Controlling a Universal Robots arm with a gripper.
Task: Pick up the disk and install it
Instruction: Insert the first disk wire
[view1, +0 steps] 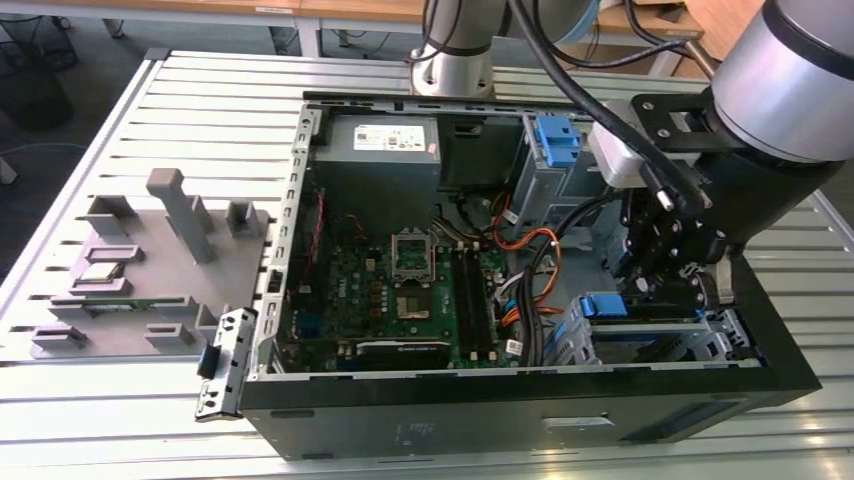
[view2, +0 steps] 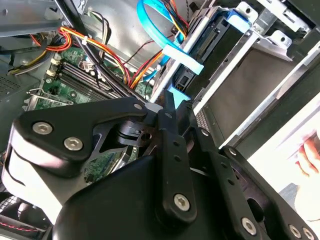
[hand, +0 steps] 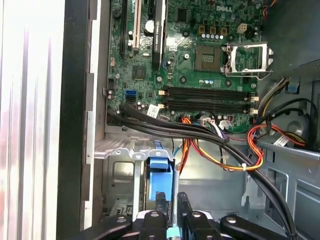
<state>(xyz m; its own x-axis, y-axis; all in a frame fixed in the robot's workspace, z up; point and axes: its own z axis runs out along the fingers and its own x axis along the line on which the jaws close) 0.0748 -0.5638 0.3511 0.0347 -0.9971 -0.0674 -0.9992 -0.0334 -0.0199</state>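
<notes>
my gripper (hand: 169, 199) just above disk (hand: 160, 180) with its blue bracket, upright in drive cage (view1: 727, 322) | risk: tilt jams it on rails; cables (hand: 200, 132) close, may snag

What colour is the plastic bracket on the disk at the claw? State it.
Blue; the disk's bracket shows best in the first wrist view, just ahead of the claw.

The black metal gripper (view2: 169, 102) hangs with its linkage arms across the foreground, its narrow fingertips close together just above a blue plastic bracket (view2: 176, 95). Beside the bracket rises the silver sheet-metal drive cage (view2: 250, 55). Beyond the bracket lie a green motherboard (view2: 65, 85) and orange-and-yellow cables (view2: 107, 52).
</notes>
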